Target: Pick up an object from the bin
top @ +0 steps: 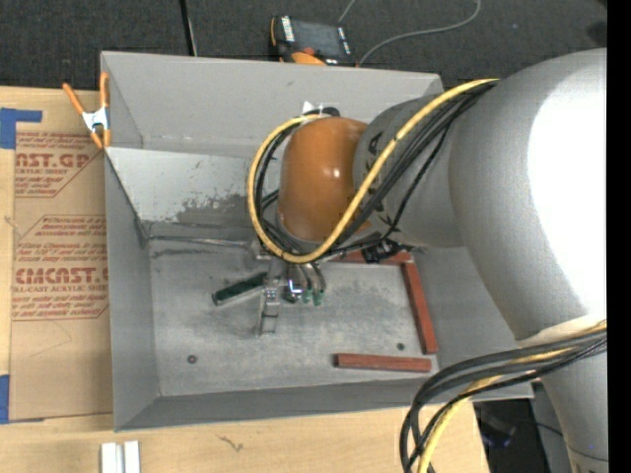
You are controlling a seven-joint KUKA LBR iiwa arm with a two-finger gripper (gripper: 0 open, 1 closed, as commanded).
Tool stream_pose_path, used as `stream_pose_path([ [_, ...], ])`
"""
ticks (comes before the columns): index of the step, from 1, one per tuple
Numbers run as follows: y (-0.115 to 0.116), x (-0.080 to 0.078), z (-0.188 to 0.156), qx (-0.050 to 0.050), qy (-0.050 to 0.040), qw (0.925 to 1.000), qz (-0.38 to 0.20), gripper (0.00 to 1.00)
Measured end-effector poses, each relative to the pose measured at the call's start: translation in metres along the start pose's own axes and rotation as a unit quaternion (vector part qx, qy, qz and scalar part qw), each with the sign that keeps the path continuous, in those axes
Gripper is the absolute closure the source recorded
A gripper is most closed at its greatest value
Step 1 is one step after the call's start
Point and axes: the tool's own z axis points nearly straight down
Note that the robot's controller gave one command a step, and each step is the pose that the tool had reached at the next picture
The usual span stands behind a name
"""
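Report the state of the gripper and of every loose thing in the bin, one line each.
gripper: low over the bin floor, at the dark green stick's right end; grip cannot be told.
dark green stick: lying on the floor, slightly slanted, left of the gripper.
lower red-brown bar: lying flat by the lower wall, apart from the gripper.
right red-brown bar: lying along the right wall, top end under the arm.

The tool [276, 300] stands mid-floor in the grey metal bin [212, 358], a dark green flat strip [239, 291] just left of it. 1 reddish-brown flat bar [419, 308] lies along the right wall, another such bar [383, 364] near the front wall.
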Motion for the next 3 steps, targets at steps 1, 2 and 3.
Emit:
stream_pose_path([
  [1, 0.0167, -0.0047, 0.0308, 0.000, 0.0004, 0.9982, 0.060, 0.00],
  [2, 0.0171, -0.0046, 0.0312, 0.000, -0.0002, 0.9982, 0.060, 0.00],
  [3, 0.0172, -0.0050, 0.0302, 0.000, -0.0004, 0.9982, 0.060, 1.00],
])
